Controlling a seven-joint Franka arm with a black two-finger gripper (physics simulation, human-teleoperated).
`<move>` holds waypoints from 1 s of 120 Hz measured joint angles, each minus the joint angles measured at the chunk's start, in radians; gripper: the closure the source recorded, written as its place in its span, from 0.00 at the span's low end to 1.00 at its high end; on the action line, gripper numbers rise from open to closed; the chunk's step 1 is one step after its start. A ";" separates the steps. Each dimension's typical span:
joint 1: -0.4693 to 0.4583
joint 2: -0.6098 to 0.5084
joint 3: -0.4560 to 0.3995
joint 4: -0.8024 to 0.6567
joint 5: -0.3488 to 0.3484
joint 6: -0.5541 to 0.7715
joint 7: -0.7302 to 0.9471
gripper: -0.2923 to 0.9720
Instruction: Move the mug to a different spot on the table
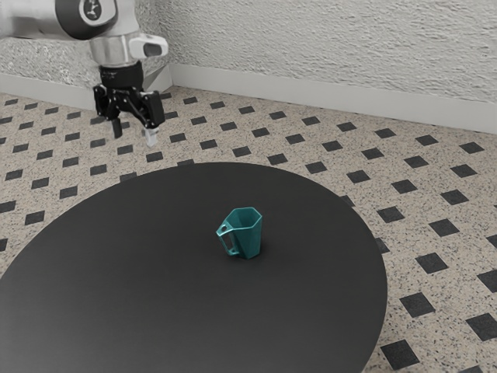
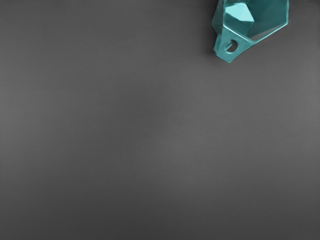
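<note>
A teal angular mug [image 1: 241, 232] stands upright near the middle of the round black table [image 1: 116, 295], its handle turned toward the exterior view's left. My gripper [image 1: 133, 134] hangs high above the table's far left part, well apart from the mug, with its fingers open and nothing between them. In the wrist view the mug [image 2: 248, 26] appears from above at the picture's corner, its handle with a small hole pointing toward the bare tabletop [image 2: 150, 140].
The table's rim curves round at the exterior view's right and far side. Beyond it lies a speckled floor with dark squares [image 1: 404, 155] and a pale textured wall [image 1: 326, 39] at the back.
</note>
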 joint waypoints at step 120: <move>-0.076 -0.286 -0.002 -0.769 0.028 0.617 0.119 0.24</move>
